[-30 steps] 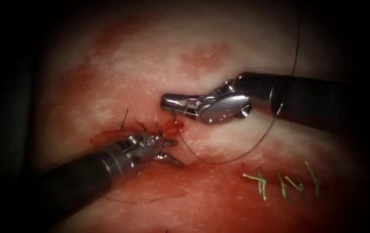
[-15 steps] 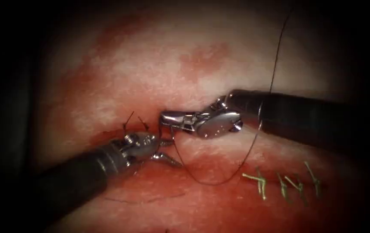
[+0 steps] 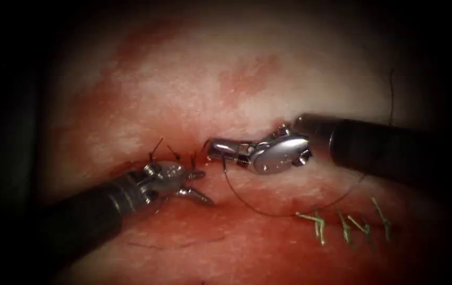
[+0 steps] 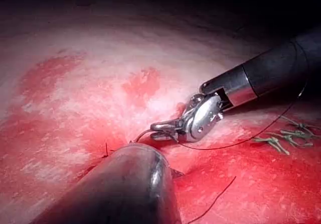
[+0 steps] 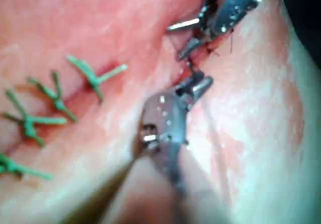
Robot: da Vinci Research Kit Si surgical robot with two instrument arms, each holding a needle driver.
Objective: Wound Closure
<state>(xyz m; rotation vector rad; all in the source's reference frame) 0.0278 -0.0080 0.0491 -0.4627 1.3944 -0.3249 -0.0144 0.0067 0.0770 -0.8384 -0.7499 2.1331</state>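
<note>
My right tool [image 3: 212,149] reaches in from the right, its jaws shut at the reddened edge of the cut [image 3: 199,161]. They hold the thin curved needle [image 4: 142,134], gripped near its tail. Whether its point is in the tissue I cannot tell. Dark thread [image 3: 268,214] hangs from those jaws and sweeps in a loop to the right under the shaft. My left tool [image 3: 207,187] lies just left of them, its jaws open and holding nothing. The right wrist view shows the right tool [image 5: 198,86] close to the left tool's open jaws [image 5: 186,37].
Short dark cut ends of thread [image 3: 154,150] stick up from the tissue beside the left tool. Several green stitches [image 3: 318,224] close the cut further right. Red fluid [image 3: 247,237] covers the tissue in front of the cut.
My right tool has come down to the cut's edge, then shifted slightly right. The thread loop has swung lower and to the right. My left tool has eased a little left, jaws still open.
</note>
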